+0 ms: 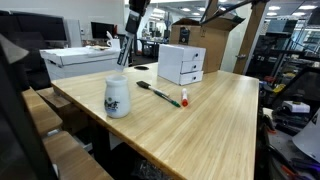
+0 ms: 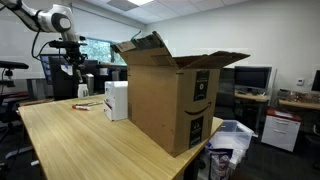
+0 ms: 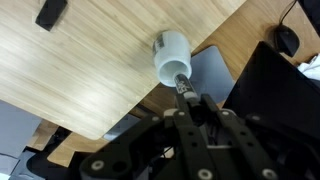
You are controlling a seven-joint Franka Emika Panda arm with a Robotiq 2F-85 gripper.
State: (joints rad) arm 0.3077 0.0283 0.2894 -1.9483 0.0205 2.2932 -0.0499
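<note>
My gripper (image 3: 186, 97) is shut on a dark marker (image 3: 182, 84) that points down toward a white mug (image 3: 171, 54) directly below. In an exterior view the gripper (image 1: 124, 44) hangs well above the mug (image 1: 117, 97), which stands near the table's front corner. A second marker with a red cap (image 1: 161, 94) lies on the wooden table (image 1: 215, 115) some way from the mug. In an exterior view the gripper (image 2: 70, 62) is at the table's far end, above the mug (image 2: 84, 91).
A white drawer unit (image 1: 180, 62) stands at the back of the table, with a large open cardboard box (image 2: 170, 95) next to it. A small black object (image 3: 50, 12) lies on the tabletop. Chairs and desks with monitors surround the table.
</note>
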